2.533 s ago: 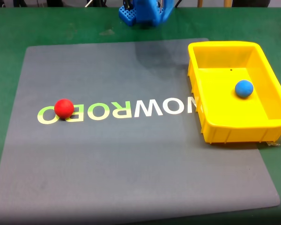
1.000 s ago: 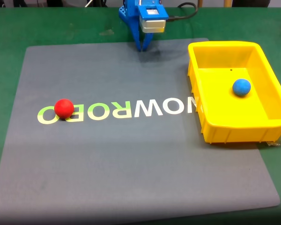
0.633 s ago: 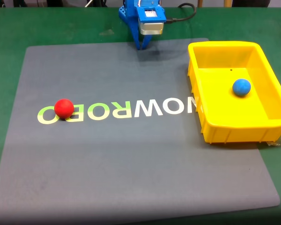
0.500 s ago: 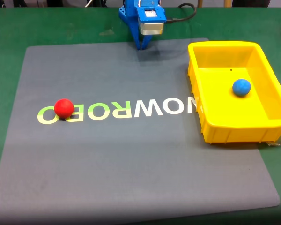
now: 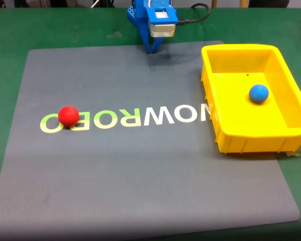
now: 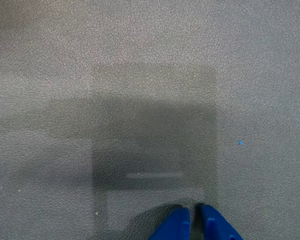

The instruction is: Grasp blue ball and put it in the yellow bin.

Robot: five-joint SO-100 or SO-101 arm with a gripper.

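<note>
The blue ball (image 5: pixel 259 93) lies inside the yellow bin (image 5: pixel 226 133), on its floor, a little toward the far right part of the floor in the fixed view, and it does not touch any wall. The bin stands on the right edge of a grey mat (image 5: pixel 140 175), with its left wall just over the last white letter of the word printed on the mat (image 5: pixel 140 116). This word is printed across the middle of the mat, partly in white and partly in pale green, and it reads upside down from this camera.

A red ball (image 5: pixel 68 116) rests on the green letters at the left end of the word, well apart from the bin. The mat lies on a green counter (image 5: pixel 5 35).

The blue pincer (image 5: pixel 152 49) is at the far edge of the mat, near the middle, pointing down, with a grey block and a black cable above it. It holds nothing. In the wrist view the two blue tips of the pincer (image 6: pixel 194 223) stand close together with only a thin gap between them, just above the grey mat (image 6: pixel 150 60) and its own dark shadow
</note>
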